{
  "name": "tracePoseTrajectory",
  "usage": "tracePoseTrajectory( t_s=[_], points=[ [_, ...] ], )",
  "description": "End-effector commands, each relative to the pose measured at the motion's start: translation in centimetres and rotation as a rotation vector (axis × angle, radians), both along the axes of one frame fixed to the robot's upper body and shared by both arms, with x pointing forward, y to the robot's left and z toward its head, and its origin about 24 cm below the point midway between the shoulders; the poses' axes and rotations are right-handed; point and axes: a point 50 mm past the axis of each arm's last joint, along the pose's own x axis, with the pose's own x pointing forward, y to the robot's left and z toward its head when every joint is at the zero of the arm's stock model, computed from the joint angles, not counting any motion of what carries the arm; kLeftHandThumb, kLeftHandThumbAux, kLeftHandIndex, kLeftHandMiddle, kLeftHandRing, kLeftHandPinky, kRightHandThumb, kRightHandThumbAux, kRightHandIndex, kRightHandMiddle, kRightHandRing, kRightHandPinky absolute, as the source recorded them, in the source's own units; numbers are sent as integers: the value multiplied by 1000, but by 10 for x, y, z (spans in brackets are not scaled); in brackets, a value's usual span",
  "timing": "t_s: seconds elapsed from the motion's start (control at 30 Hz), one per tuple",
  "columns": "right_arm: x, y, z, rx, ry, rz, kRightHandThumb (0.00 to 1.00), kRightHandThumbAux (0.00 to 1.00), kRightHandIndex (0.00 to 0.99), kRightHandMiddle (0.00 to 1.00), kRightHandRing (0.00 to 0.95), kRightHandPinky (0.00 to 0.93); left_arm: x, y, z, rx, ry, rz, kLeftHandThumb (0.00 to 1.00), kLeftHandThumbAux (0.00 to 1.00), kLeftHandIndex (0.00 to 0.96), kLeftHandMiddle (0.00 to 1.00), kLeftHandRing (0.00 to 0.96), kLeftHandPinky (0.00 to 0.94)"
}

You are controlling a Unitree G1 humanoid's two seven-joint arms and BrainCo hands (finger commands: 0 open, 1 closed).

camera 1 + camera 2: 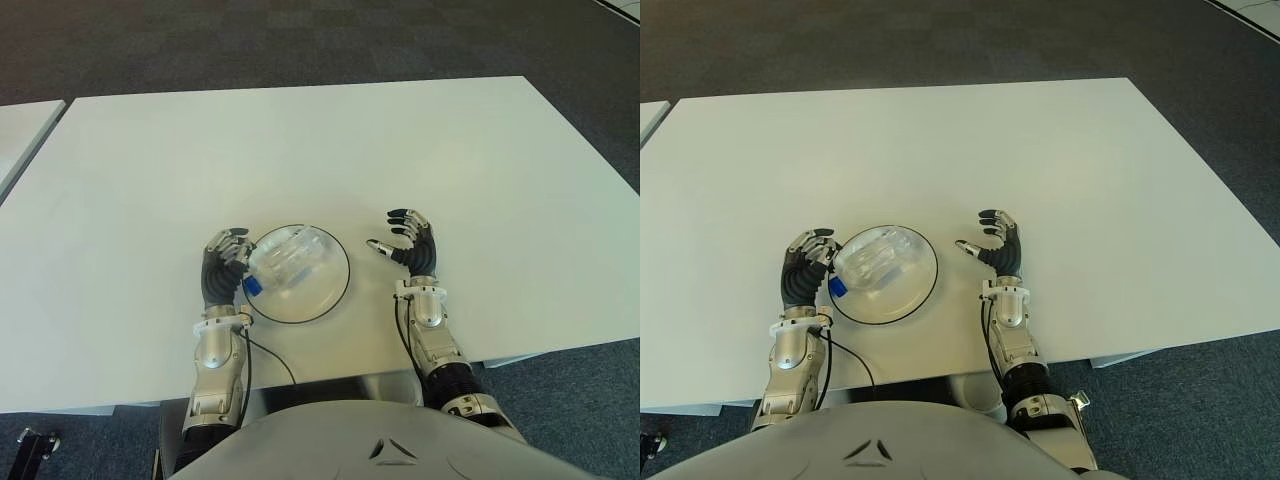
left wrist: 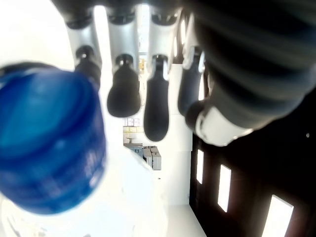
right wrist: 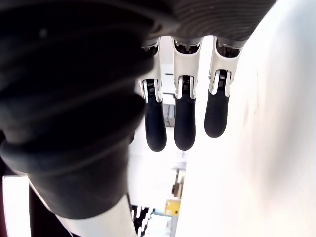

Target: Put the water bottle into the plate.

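The clear water bottle [image 1: 290, 262] lies on its side inside the glass plate [image 1: 338, 290], its blue cap [image 1: 253, 287] pointing toward my left hand. My left hand [image 1: 232, 250] sits at the plate's left rim, right by the bottle's neck. In the left wrist view the cap [image 2: 47, 143] is close beside the fingers [image 2: 123, 96], which hang loosely curved and do not wrap it. My right hand [image 1: 392, 234] stands to the right of the plate, fingers [image 3: 184, 123] spread with nothing in them.
The white table [image 1: 300, 150] stretches far ahead of both hands. Its front edge runs just behind my wrists. A second white table [image 1: 20, 130] shows at the far left, and dark carpet [image 1: 300, 40] lies beyond.
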Motion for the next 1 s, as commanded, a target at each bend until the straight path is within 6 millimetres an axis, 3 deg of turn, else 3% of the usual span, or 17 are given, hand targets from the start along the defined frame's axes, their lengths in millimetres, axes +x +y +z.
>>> tracePoseTrajectory(
  t_s=[0.03, 0.2, 0.23, 0.3, 0.43, 1.0],
  points=[
    [-3, 0, -8, 2, 61, -2, 419, 994, 354, 378, 360, 372, -2, -2, -5, -8, 26, -15, 835, 678, 400, 570, 762, 748],
    [-3, 2, -12, -8, 99, 13, 426, 974, 353, 377, 362, 370, -1, -2, -6, -16, 26, -5, 835, 678, 401, 570, 756, 739],
    [-3, 2, -12, -10, 106, 16, 525, 888, 375, 380, 365, 373, -1, -2, -6, -17, 26, -3, 835, 678, 401, 570, 753, 738],
    [-3, 2, -13, -13, 115, 21, 613, 813, 394, 383, 367, 376, -1, -2, -6, -19, 25, -3, 835, 678, 402, 569, 751, 737],
    [-4, 3, -14, -14, 132, 39, 686, 750, 411, 392, 372, 380, -1, -3, -6, -23, 23, -5, 835, 678, 402, 568, 747, 737],
    [-5, 4, -19, 3, 178, 105, 709, 733, 418, 404, 377, 377, -1, -3, -7, -19, 35, -12, 835, 679, 399, 567, 752, 735]
  ],
)
